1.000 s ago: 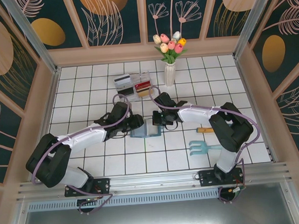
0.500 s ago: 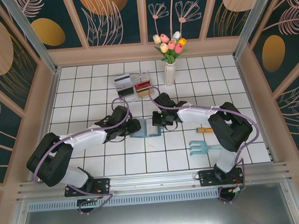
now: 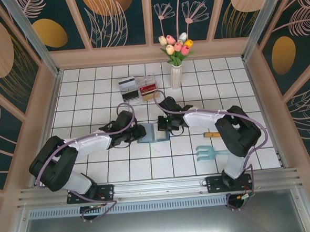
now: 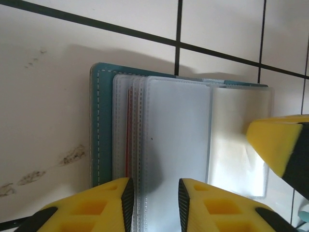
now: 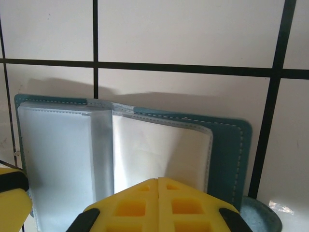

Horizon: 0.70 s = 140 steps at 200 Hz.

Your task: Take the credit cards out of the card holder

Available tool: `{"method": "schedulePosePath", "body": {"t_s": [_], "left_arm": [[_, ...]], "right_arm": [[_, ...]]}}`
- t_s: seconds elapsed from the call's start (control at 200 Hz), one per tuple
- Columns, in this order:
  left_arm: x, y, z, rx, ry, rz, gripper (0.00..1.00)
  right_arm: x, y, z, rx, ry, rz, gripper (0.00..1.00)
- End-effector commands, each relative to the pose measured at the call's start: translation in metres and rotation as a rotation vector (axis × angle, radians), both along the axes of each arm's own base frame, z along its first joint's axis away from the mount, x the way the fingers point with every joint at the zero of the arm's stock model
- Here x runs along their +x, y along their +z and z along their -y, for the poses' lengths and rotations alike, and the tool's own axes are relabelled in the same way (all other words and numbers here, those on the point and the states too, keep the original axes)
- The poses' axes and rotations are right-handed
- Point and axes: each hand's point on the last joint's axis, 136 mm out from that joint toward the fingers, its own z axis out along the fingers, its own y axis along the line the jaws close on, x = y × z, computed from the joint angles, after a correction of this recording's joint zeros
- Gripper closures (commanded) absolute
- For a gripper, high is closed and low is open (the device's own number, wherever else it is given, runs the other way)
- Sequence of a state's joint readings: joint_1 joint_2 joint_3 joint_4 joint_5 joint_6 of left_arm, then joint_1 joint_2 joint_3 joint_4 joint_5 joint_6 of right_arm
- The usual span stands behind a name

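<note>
Teal card holder (image 3: 155, 133); tray (image 3: 138, 88); rake (image 3: 212, 153)

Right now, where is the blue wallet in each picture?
Top camera: the blue wallet lies open on the white tiles, in the middle.
Left wrist camera: it sits in the middle, with its teal edge on the left, above the left fingers.
Right wrist camera: it spans the lower half, behind the closed right fingers.
Shared landmark: the black lines between the tiles around the wallet.
</note>
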State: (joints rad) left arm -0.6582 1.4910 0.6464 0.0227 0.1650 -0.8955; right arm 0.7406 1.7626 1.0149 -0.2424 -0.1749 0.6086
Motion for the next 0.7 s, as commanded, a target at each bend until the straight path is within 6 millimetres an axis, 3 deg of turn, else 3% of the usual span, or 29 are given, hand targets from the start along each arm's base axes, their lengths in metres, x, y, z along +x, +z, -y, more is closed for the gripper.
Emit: {"method": "schedulePosePath", "body": {"t_s": [0.0, 0.5, 0.696], "left_arm": [[0.001, 0.009, 0.009, -0.066, -0.024, 0.015, 0.68], [0.0, 0.017, 0.015, -0.106, -0.052, 0.026, 0.67], [0.009, 0.036, 0.009, -0.192, -0.008, 0.043, 0.62]], "right_arm": [[-0.004, -0.008, -0.003, -0.012, 0.018, -0.019, 0.94], [-0.011, -0.021, -0.007, -0.017, 0.056, -0.058, 0.91], [-0.012, -0.023, -0.007, -0.022, 0.059, -0.064, 0.91]]}}
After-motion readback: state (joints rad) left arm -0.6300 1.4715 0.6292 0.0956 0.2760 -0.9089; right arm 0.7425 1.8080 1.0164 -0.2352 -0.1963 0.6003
